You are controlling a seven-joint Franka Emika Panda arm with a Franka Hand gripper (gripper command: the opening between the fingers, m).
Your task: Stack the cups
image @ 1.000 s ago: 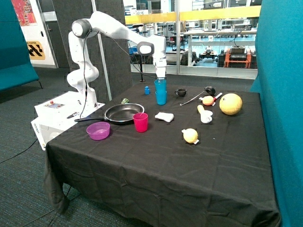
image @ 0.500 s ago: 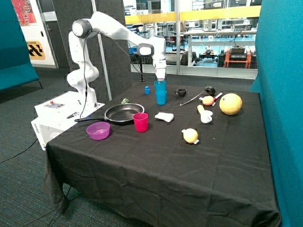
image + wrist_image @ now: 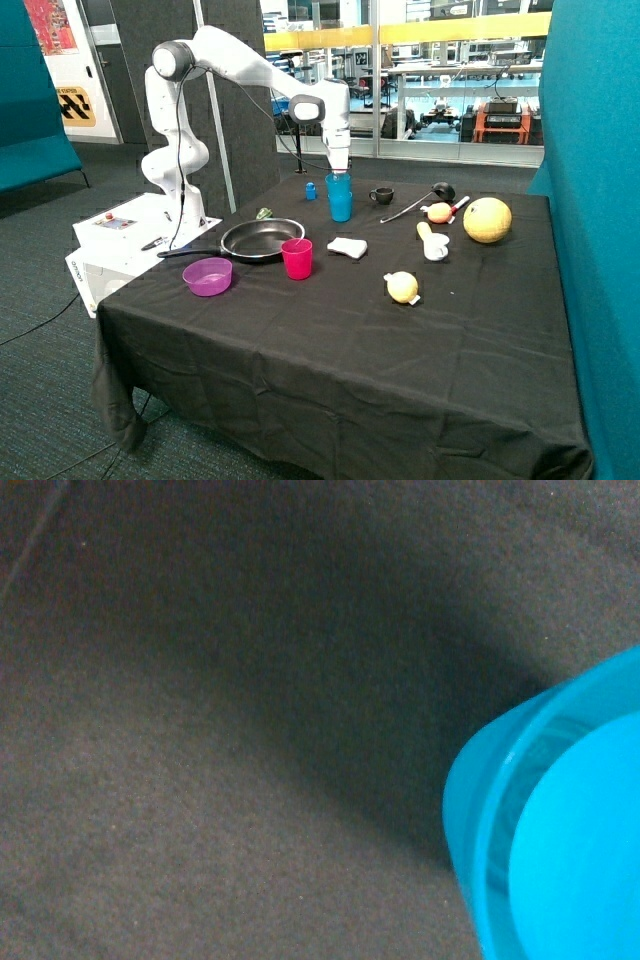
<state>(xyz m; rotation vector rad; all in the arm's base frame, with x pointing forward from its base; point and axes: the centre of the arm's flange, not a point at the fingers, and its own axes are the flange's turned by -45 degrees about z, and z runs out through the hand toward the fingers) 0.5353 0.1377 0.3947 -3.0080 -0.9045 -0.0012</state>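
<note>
Gripper (image 3: 339,172) is right over the two blue cups (image 3: 341,197), at the upper cup's rim; can't tell how its fingers are set. Upper blue cup sits nested in the lower one, which stands on the black tablecloth (image 3: 330,340) (wrist view shows one blue wall inside another (image 3: 560,830), cloth around them). Pink-red cup (image 3: 297,258) stands alone, well apart from the gripper, toward the table's front, beside the frying pan (image 3: 262,239). Purple bowl (image 3: 208,276) lies further out past the pan.

blue cups (image 3: 560,830): cut off by wrist view's edge | gripper (image 3: 338,174): fingers too small to tell
</note>
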